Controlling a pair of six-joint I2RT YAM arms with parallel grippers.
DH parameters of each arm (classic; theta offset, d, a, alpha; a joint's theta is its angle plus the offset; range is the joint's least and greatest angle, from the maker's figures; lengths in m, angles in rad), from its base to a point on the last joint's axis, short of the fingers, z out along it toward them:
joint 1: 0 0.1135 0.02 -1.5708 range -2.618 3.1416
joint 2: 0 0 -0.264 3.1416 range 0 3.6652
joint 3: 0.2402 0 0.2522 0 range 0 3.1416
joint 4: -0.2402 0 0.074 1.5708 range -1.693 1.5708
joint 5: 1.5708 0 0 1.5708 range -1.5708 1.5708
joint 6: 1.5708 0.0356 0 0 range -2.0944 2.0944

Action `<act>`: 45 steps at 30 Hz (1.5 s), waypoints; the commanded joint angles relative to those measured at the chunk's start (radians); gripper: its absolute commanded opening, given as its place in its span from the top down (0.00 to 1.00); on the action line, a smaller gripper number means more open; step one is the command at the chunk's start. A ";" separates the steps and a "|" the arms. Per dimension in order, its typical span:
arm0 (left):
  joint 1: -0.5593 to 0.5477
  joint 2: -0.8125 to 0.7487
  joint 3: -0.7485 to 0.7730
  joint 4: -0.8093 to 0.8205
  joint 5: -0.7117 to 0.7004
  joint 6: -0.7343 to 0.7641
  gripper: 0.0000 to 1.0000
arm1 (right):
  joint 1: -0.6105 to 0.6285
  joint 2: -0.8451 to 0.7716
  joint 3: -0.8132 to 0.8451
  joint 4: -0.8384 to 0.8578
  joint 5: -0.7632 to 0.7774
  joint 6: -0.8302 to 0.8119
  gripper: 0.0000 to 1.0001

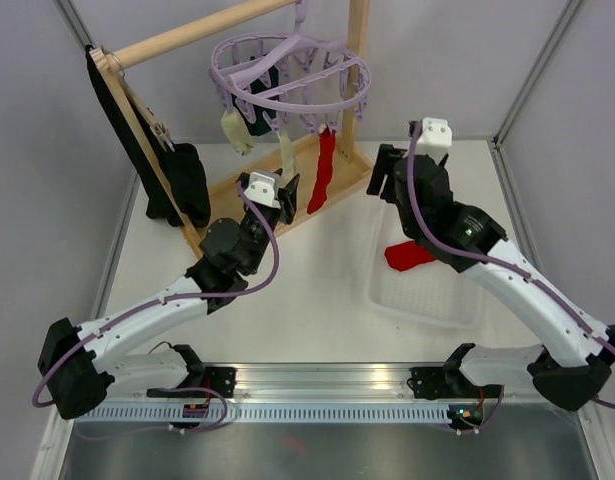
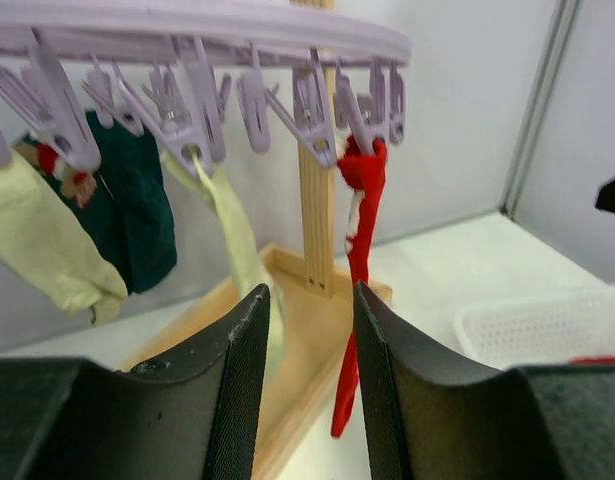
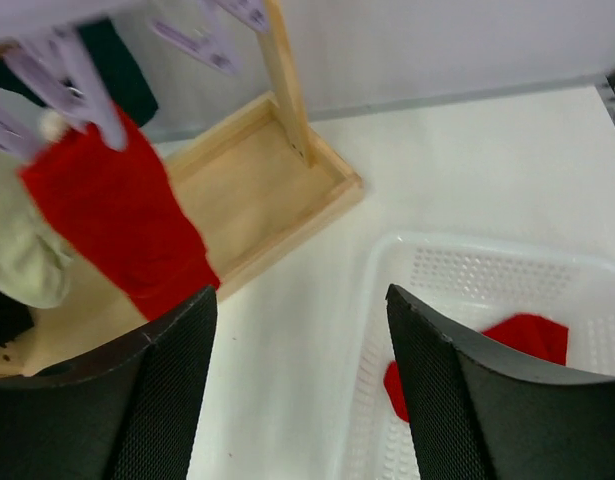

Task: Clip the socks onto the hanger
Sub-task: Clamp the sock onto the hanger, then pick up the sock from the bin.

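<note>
Lavender hanger (image 1: 292, 75): hung on wooden rack (image 1: 187, 35), rear centre. Clipped under it: red sock (image 2: 359, 260), cream socks (image 2: 232, 225), teal sock (image 2: 137, 215). 1 spare red sock (image 3: 527, 340) is kept in white basket (image 3: 487, 270), R side. L gripper (image 2: 309, 310) & R gripper (image 3: 302, 310): jaws parted, nothing gripped.

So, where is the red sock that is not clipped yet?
In the top view, the loose red sock lies in the white basket on the right, just right of the wooden rack.
</note>
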 commanded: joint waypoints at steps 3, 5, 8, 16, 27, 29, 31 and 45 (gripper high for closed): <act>-0.004 -0.063 0.025 -0.344 0.074 -0.216 0.57 | -0.090 -0.140 -0.321 -0.003 -0.016 0.175 0.24; -0.006 -0.086 0.009 -0.373 0.094 -0.232 0.57 | -0.180 -0.177 -0.438 0.009 -0.086 0.196 0.22; -0.006 -0.105 0.007 -0.394 0.115 -0.255 0.57 | -0.336 -0.218 -0.561 0.051 -0.159 0.227 0.20; -0.006 -0.105 0.021 -0.419 0.177 -0.284 0.57 | -0.637 -0.117 -0.759 0.195 -0.410 0.299 0.17; -0.006 -0.109 -0.004 -0.419 0.200 -0.281 0.57 | -0.707 -0.030 -0.830 0.358 -0.361 0.425 0.17; -0.006 -0.109 -0.005 -0.419 0.200 -0.275 0.57 | -0.708 -0.010 -0.817 0.353 -0.322 0.431 0.17; -0.006 -0.109 -0.005 -0.421 0.200 -0.271 0.56 | -0.714 0.001 -0.814 0.352 -0.311 0.439 0.18; -0.006 -0.083 0.001 -0.414 0.194 -0.270 0.56 | -0.753 0.088 -0.863 0.457 -0.346 0.454 0.22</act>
